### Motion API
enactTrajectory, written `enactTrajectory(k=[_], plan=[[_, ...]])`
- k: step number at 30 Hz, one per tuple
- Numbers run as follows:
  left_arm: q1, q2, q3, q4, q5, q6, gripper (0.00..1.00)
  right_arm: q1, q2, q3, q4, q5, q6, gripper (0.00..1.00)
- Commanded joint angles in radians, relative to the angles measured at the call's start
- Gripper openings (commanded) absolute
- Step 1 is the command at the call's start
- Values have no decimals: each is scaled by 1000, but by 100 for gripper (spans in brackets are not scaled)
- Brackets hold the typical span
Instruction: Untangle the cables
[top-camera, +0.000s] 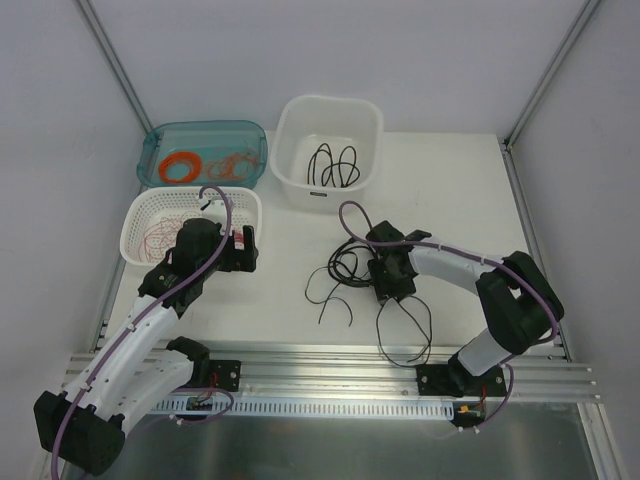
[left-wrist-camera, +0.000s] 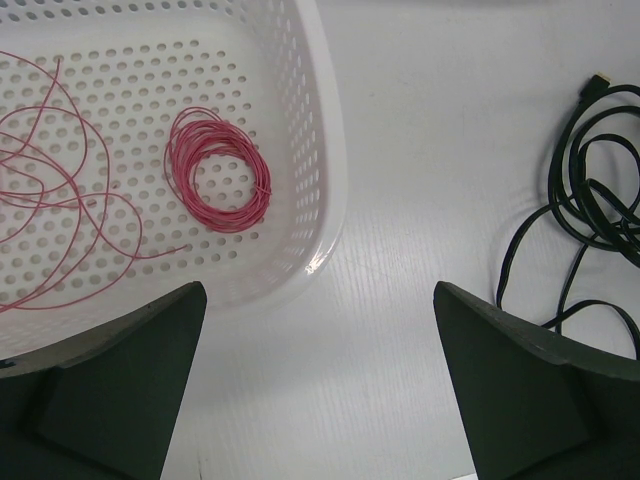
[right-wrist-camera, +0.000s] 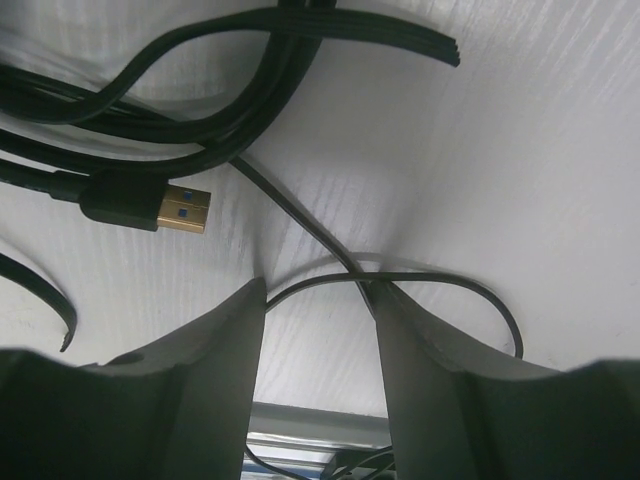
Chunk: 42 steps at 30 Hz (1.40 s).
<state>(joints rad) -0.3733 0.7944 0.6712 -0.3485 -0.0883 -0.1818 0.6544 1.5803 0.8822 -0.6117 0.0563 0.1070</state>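
A tangle of black cables (top-camera: 343, 268) is spread on the table (top-camera: 280, 300), with the right gripper (top-camera: 386, 284) lowered at its right edge. The left gripper (top-camera: 246, 250) is held just beside a white perforated basket (top-camera: 133, 238). A teal bin (top-camera: 152, 152) and a white tub (top-camera: 291, 160) are placed farther back.

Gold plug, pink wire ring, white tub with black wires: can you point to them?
Gold plug (right-wrist-camera: 185, 212): right wrist view, on its shiny metal tip.
Pink wire ring (left-wrist-camera: 180, 165): left wrist view, on the coil's left side.
White tub (top-camera: 295, 185): top view, on its near wall.
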Motion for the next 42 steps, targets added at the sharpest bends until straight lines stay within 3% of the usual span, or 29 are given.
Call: enactTrajectory(k=[1,11,16,17,23,33,42], plan=[[-4,-1,-2,22,-5,22,99,7,26,11,-39,68,14,50],[-6,6,-2,22,-4,22,99,5,46,-11,-48,96,34,47],[-4,5,-2,22,-10,24,99,7,56,-6,-48,94,36,15],[-4,5,-2,22,-8,24,99,7,56,-6,-48,96,36,2],[-6,5,-4,23,-5,25,99,7,-3,-5,-71,145,39,1],[-4,3,-2,22,-5,25,99,-81,-307,173,-230,303,34,1],[-4,3,-1,22,-4,27,99,-99,-509,447,-209,213,-84,1]])
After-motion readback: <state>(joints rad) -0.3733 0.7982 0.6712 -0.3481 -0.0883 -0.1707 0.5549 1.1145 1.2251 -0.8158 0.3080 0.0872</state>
